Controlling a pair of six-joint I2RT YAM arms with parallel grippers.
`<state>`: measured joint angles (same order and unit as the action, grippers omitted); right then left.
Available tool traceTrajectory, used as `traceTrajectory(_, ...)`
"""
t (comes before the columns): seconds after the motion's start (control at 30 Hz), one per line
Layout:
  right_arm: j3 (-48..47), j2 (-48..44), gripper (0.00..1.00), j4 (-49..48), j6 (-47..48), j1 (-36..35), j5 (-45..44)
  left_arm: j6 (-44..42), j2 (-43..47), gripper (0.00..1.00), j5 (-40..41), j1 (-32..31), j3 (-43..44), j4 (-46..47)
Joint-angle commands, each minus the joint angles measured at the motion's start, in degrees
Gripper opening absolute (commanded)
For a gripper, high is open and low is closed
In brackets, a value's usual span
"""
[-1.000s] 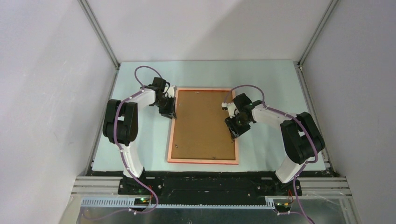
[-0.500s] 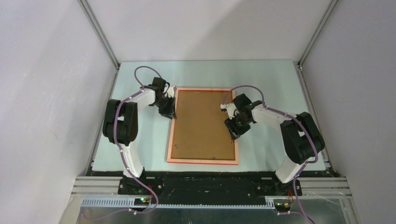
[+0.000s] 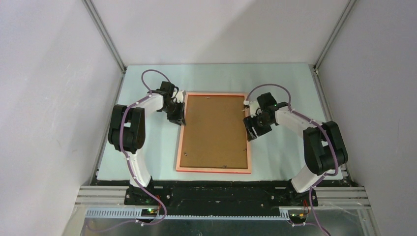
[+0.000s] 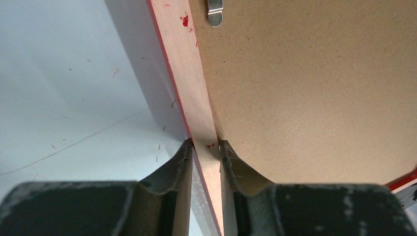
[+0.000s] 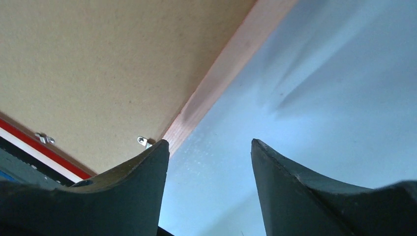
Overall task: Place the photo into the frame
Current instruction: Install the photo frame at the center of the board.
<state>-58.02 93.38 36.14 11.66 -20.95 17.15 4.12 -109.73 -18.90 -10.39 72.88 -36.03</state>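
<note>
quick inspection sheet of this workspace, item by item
surface: pale table, faint scratches and specks
job's things: frame lies face down, brown backing board set in it, metal clip at the board's edge; photo not visible
clutter: nothing seen
grippers: left gripper shut on the frame's left rail; right gripper open, empty, over the table beside the right rail
cables: purple cables loop along both arms
surroundings: grey walls, metal corner posts

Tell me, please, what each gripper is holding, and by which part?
The left gripper clamps the left rail of the thin rectangular orange-pink-backed frame; the right gripper, open, holds nothing.
</note>
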Motion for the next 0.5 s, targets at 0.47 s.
traceTrajectory(0.47,-14.20,9.88,0.71,-5.20,-10.04,6.42,5.06,-1.90,4.21,0.00,-3.26,1.17,-2.26,-3.68)
